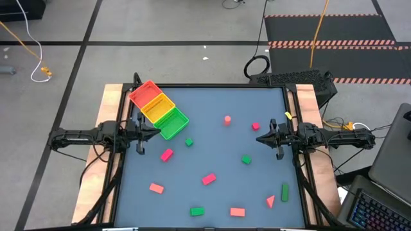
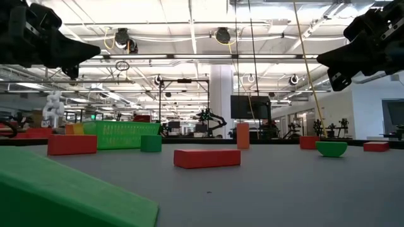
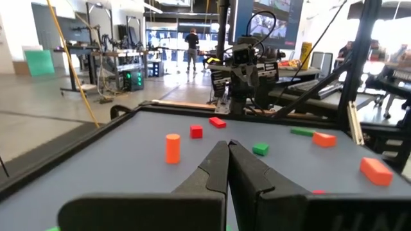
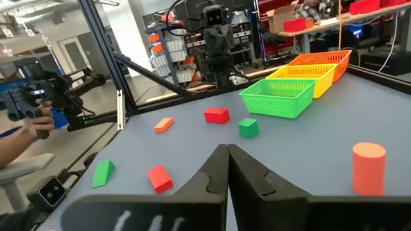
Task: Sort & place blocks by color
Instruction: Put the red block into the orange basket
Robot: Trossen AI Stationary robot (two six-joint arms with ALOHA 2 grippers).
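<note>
Small pink-red and green blocks lie scattered on the grey table top (image 1: 212, 102). Among them are a pink cylinder standing upright (image 1: 227, 120) (image 3: 172, 147) (image 4: 368, 167), a red cube (image 1: 255, 126), a green cube (image 1: 189, 142) (image 4: 248, 128), pink bricks (image 1: 208, 179) (image 1: 167, 154), a green brick (image 1: 285, 191) and a pink wedge (image 1: 270, 201). My left gripper (image 1: 155, 130) (image 3: 228, 144) hovers shut above the table's left side, beside the tray's green end. My right gripper (image 1: 258, 138) (image 4: 227, 149) hovers shut above the right side, near the red cube. Neither touches a block.
A red-yellow-green three-compartment tray (image 1: 157, 109) (image 4: 297, 83) sits slantwise at the far left of the table. A raised dark rim (image 1: 290, 128) frames the table. Several blocks lie near the near edge (image 1: 237, 212) (image 1: 197, 210); one green block fills the low view's foreground (image 2: 57, 189).
</note>
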